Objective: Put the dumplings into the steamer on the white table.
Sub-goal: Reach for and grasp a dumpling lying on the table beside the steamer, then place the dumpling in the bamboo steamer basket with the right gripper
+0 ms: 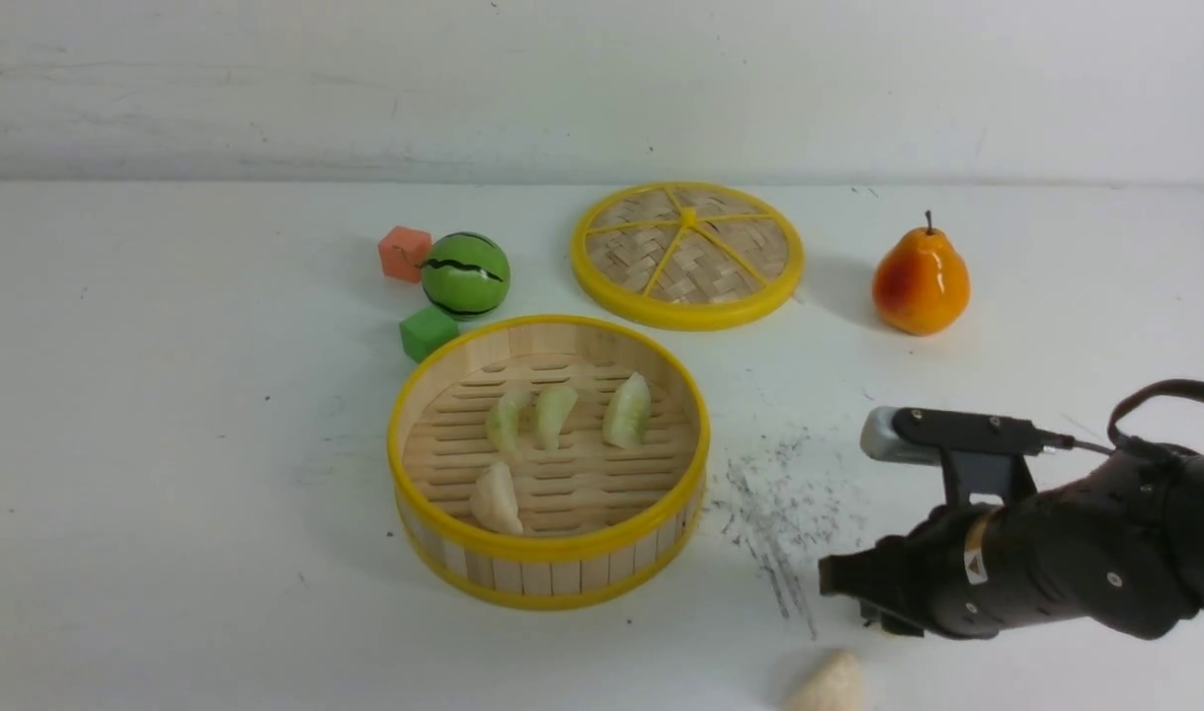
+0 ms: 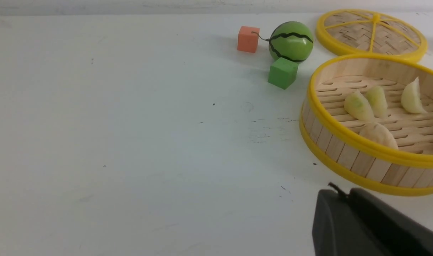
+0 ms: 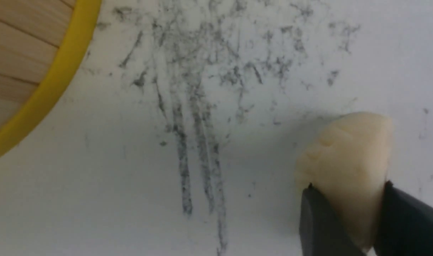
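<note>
The steamer (image 1: 547, 546) stands mid-table on the white table (image 1: 167, 444). It holds three pale green dumplings (image 1: 554, 413) and one cream dumpling (image 1: 496, 499). To its right my right gripper (image 1: 839, 583) is low beside the grey scratch marks. In the right wrist view its jaws (image 3: 349, 186) press both sides of a cream dumpling (image 3: 344, 149). The front view hides what lies between the fingers. A cream dumpling (image 1: 829, 683) shows at that view's bottom edge. My left gripper (image 2: 339, 193) is shut and empty, high above the table.
The woven yellow-rimmed lid (image 1: 687, 254) lies behind the steamer. A toy watermelon (image 1: 465, 274), an orange cube (image 1: 404, 253) and a green cube (image 1: 428, 333) sit at the steamer's back left. A toy pear (image 1: 920, 281) stands at the back right.
</note>
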